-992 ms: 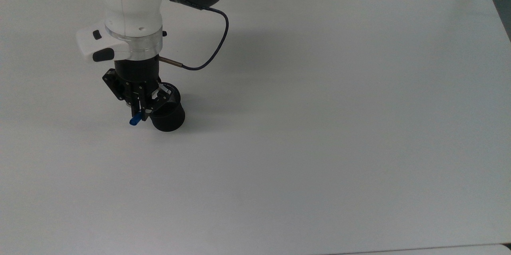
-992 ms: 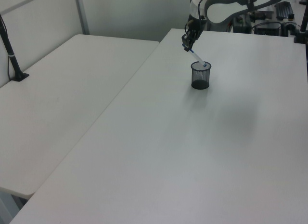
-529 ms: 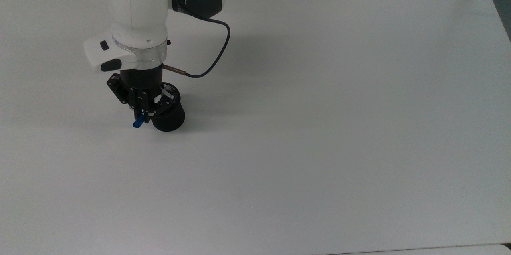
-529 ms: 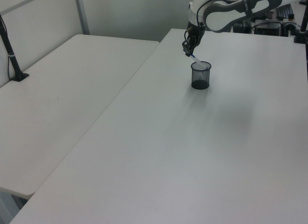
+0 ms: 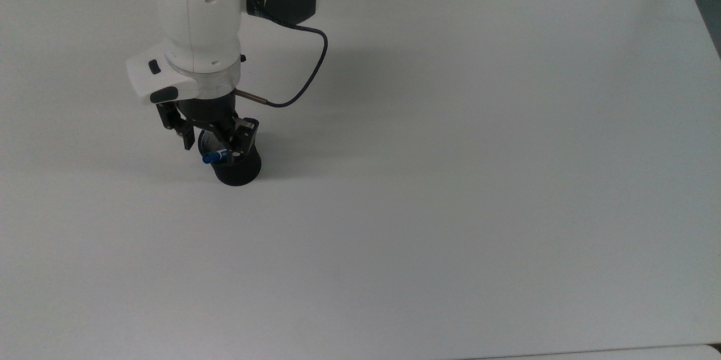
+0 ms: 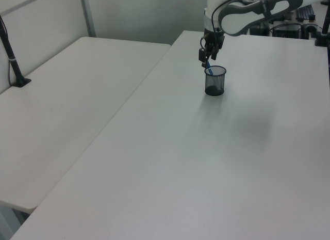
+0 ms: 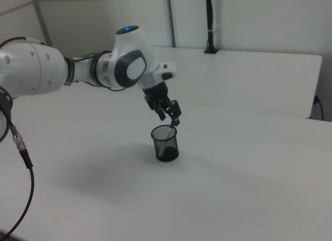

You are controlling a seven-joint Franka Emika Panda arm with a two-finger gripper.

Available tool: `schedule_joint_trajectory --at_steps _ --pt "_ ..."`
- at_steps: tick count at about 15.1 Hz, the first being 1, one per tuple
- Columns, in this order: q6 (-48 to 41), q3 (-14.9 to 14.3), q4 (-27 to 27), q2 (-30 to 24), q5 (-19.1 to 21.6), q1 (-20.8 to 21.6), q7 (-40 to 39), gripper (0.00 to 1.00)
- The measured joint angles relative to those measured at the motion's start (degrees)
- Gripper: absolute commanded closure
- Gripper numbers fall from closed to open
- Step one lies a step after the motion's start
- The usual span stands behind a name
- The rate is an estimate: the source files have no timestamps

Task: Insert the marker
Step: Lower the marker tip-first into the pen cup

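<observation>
In the upper left of the top view, the Franka arm's gripper [image 5: 217, 143] now stands with its fingers spread apart over the black mesh cup [image 5: 237, 167], where half a second ago they were clamped on the marker [image 5: 213, 156]. The marker, then held slanting out past the cup's rim toward the top view's left, now lies inside the cup, its blue end poking up just above the rim on that same side. The left view, upper right of frame, shows the cup [image 6: 215, 80] with a short blue tip [image 6: 209, 72] leaning against its left rim, directly under the gripper [image 6: 208, 53]. The right view, centre of frame, agrees: the marker [image 7: 171, 130] stands tilted in the cup [image 7: 165, 143], its upper end close to one finger, though whether they touch cannot be told. The gripper [image 7: 169, 113] hangs just above.

The white table [image 5: 450, 180] around the cup carries nothing else nearby.

Judged from this, the release has been made and the insertion looks essentially done; what seems left is for the arm to lift clear without knocking the leaning marker or nudging the light cup.
</observation>
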Motion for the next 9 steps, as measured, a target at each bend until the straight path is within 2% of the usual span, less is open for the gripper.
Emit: schedule_joint_trajectory --at_steps 4,9 --pt "-9.01 0.36 1.07 -4.38 3.41 0.18 0.03 0.0" --pt "-22.87 4.13 1.91 -11.32 6.28 0.28 -0.05 0.0"
